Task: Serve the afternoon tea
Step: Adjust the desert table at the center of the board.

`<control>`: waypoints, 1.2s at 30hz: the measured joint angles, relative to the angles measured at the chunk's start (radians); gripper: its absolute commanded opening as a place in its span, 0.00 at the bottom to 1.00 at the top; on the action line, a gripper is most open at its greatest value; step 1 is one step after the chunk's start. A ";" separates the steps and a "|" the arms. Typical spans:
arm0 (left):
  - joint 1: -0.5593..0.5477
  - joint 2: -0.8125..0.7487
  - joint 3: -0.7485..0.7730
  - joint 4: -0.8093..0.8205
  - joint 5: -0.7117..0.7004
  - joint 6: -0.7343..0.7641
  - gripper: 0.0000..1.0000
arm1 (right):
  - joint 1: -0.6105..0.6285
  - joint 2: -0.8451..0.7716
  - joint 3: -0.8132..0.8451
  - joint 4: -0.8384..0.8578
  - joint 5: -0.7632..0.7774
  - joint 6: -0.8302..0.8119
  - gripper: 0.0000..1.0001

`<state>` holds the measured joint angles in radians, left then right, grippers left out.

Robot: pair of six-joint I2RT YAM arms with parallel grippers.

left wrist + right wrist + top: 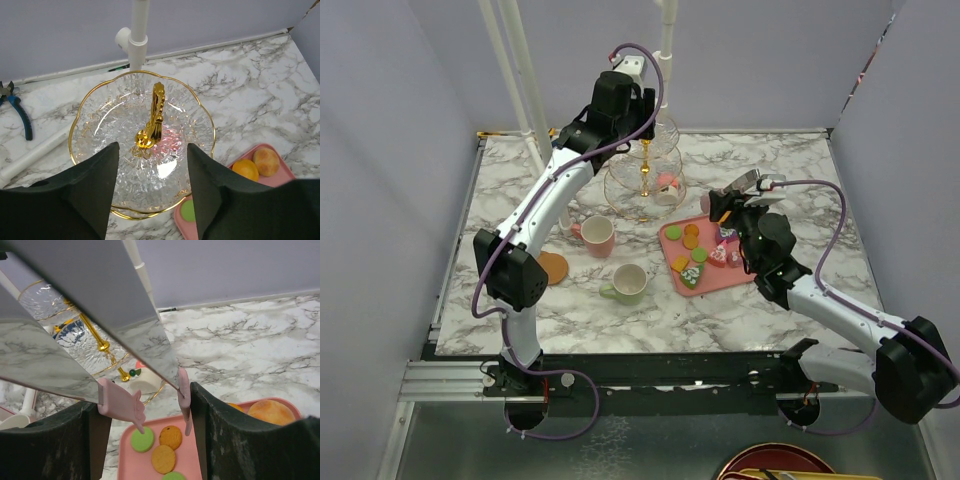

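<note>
Stocking the glass stand (192, 117): left gripper (152, 150) hangs released above it. Right gripper (145, 402) grasps empty tongs (119, 407). The next move likely calls for pinching a macaron (142, 439).

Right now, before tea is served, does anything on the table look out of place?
Yes. Blue-handled pliers lie on the marble table by the back wall, left of the glass stand. A workshop tool does not belong with tea.
</note>
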<state>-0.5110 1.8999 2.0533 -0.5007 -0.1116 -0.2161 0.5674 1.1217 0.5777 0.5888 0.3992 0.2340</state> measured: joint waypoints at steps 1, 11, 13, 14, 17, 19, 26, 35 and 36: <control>0.000 0.000 -0.002 0.000 0.002 0.000 0.59 | 0.000 -0.001 0.000 -0.003 0.002 0.000 0.61; 0.000 -0.008 -0.024 0.002 0.031 -0.007 0.39 | -0.012 -0.058 -0.035 -0.060 0.056 0.000 0.61; 0.000 -0.008 -0.024 0.002 0.045 -0.016 0.36 | -0.016 -0.068 -0.045 -0.070 0.073 0.001 0.62; 0.000 -0.008 -0.024 0.002 0.053 -0.022 0.36 | -0.019 -0.072 -0.050 -0.077 0.084 0.001 0.62; 0.000 -0.008 -0.023 0.002 0.071 -0.045 0.35 | -0.026 -0.083 -0.061 -0.116 0.117 0.005 0.62; 0.000 -0.007 -0.023 0.003 0.079 -0.060 0.35 | -0.026 -0.090 -0.063 -0.148 0.142 0.014 0.64; -0.004 0.011 -0.006 0.007 0.160 -0.130 0.34 | -0.031 -0.132 -0.070 -0.262 0.228 0.061 0.69; -0.013 0.015 0.002 0.036 0.242 -0.118 0.60 | -0.042 -0.134 -0.070 -0.299 0.246 0.080 0.69; -0.014 0.003 -0.013 0.039 0.235 -0.100 0.64 | -0.042 -0.135 -0.070 -0.299 0.246 0.080 0.69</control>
<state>-0.5251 1.9030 2.0399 -0.4622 0.1238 -0.3157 0.5259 0.9871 0.5076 0.2893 0.6456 0.3141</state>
